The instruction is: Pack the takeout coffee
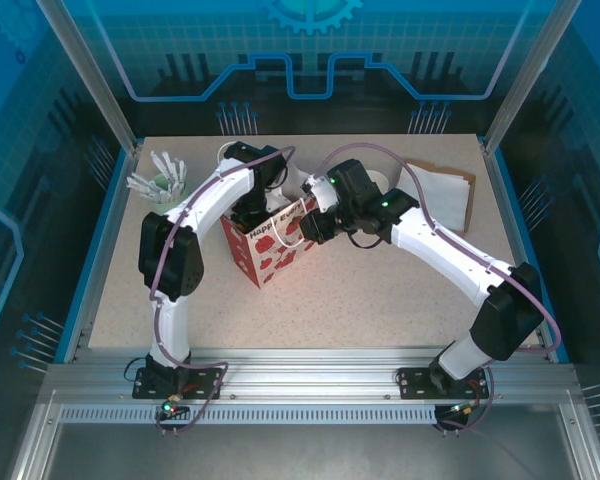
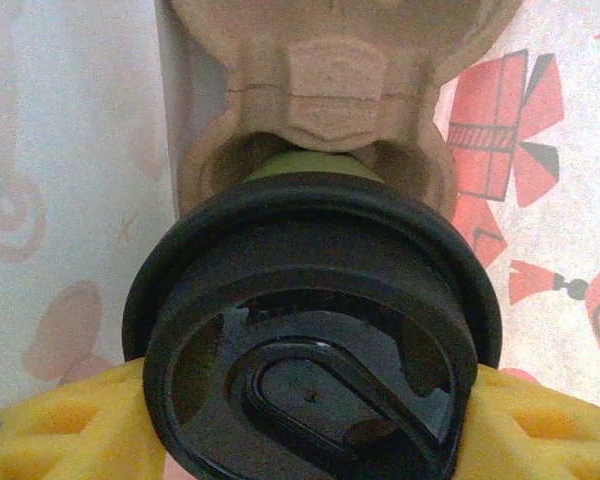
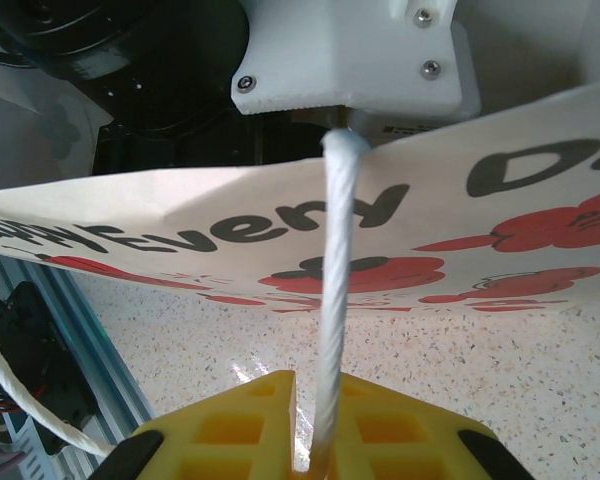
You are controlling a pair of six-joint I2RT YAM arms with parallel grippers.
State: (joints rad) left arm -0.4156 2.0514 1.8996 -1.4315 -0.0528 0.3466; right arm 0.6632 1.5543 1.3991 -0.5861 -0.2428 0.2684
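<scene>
**Coffee inside the bag, both grippers holding**

Your left gripper (image 2: 310, 445) is clamped on the takeout coffee (image 2: 310, 330), with its jaws pressed against the cup at four and eight o'clock of the black lid. The cup is down inside the gift bag (image 1: 275, 240). Its green wall runs into a hollow of the pulp carrier (image 2: 325, 80) at twelve o'clock; you cannot tell whether it is fully seated. Your right gripper (image 3: 305, 445) is closed on the bag's white rope handle (image 3: 335, 300), at the bag's two o'clock edge in the top view. The bag stands on the table (image 1: 380, 290), with a cup of white sticks (image 1: 160, 180) at its ten o'clock.
</scene>
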